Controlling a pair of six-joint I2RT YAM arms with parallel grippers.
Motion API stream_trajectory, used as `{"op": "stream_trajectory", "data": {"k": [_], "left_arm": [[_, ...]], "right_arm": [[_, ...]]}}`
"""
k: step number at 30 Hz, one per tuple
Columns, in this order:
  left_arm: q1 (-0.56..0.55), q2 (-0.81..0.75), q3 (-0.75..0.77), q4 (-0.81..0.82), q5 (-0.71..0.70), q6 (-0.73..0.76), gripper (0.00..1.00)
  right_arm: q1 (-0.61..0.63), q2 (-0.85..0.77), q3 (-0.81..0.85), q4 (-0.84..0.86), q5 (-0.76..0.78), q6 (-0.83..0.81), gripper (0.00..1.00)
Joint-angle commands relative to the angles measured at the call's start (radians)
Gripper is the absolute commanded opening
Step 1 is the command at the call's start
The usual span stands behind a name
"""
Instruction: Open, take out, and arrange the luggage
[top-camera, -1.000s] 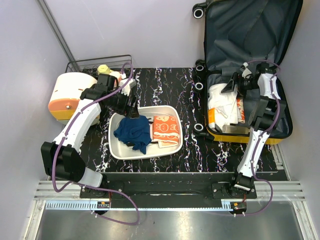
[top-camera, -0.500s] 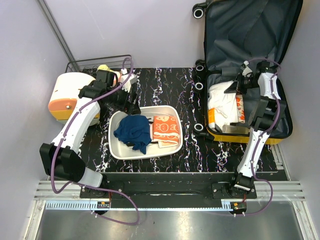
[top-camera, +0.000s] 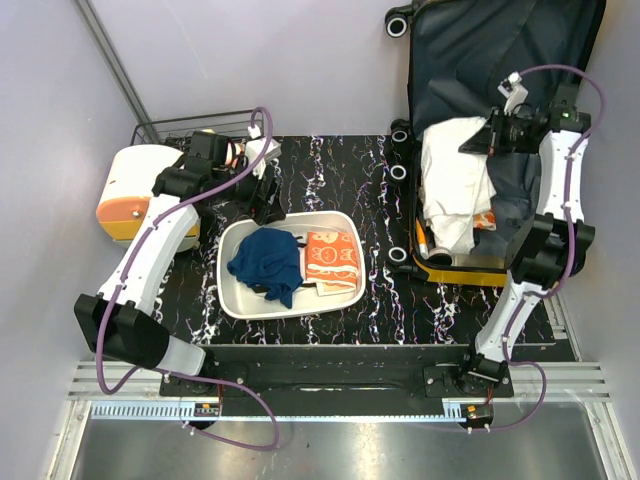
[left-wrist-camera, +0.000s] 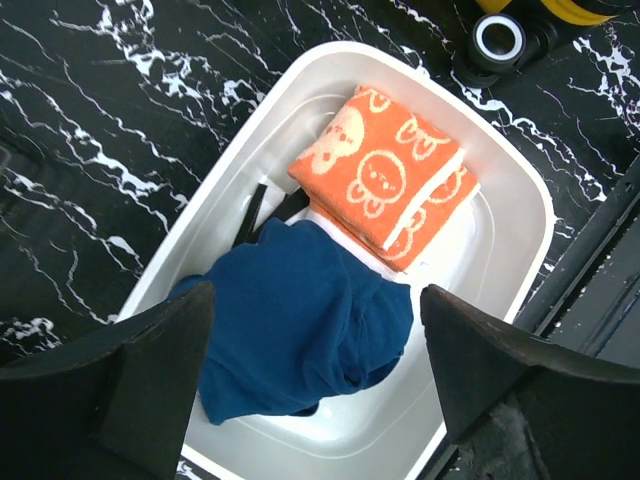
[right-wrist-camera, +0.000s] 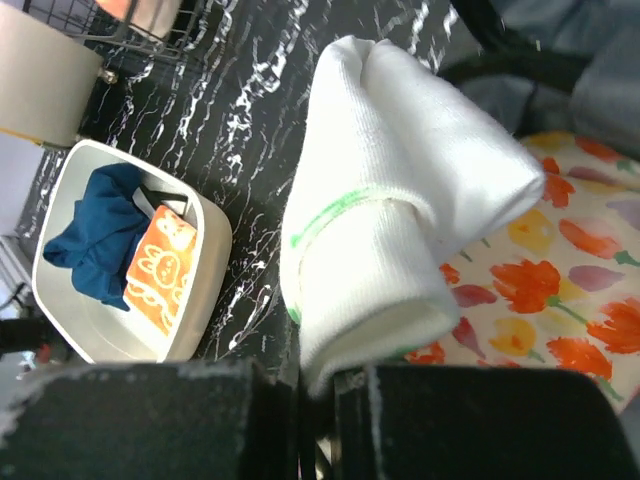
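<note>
Large yellow hard-shell suitcase (top-camera: 470, 70) is laid open at the table's right edge, its grey-lined lid propped against the back wall. White rectangular plastic tray (top-camera: 225, 290) is set left of centre. White knitted cloth (top-camera: 455, 175) is pinched in the closed right gripper (top-camera: 492, 137) and held above the suitcase. Dark blue garment (top-camera: 265, 262) and orange patterned folded towel (top-camera: 332, 258) are seen in the tray. Left gripper (left-wrist-camera: 315, 340) is held spread above them, grasping nothing.
</note>
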Motion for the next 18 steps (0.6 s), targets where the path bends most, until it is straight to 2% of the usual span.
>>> {"op": "stream_trajectory", "data": {"k": [1,3,4,5,14,18], "left_arm": [[-0.010,-0.039,0.093,0.040,0.024,0.083,0.88],[-0.015,-0.036,0.117,0.040,0.035,0.094,0.90],[-0.016,-0.030,0.151,0.040,0.050,0.097,0.98],[-0.024,-0.028,0.168,0.040,0.058,0.094,0.99],[-0.079,0.001,0.300,0.042,0.087,0.095,0.99],[-0.094,0.027,0.390,0.040,0.122,0.042,0.99]], "right_arm": [[0.003,-0.180,0.027,0.041,-0.128,-0.162,0.00],[0.004,-0.225,0.019,0.042,-0.154,-0.194,0.00],[0.006,-0.239,0.015,0.041,-0.162,-0.225,0.00],[0.007,-0.266,0.010,0.041,-0.170,-0.237,0.00],[0.034,-0.377,-0.033,0.036,-0.240,-0.265,0.00],[0.082,-0.429,-0.062,-0.022,-0.262,-0.367,0.00]]}}
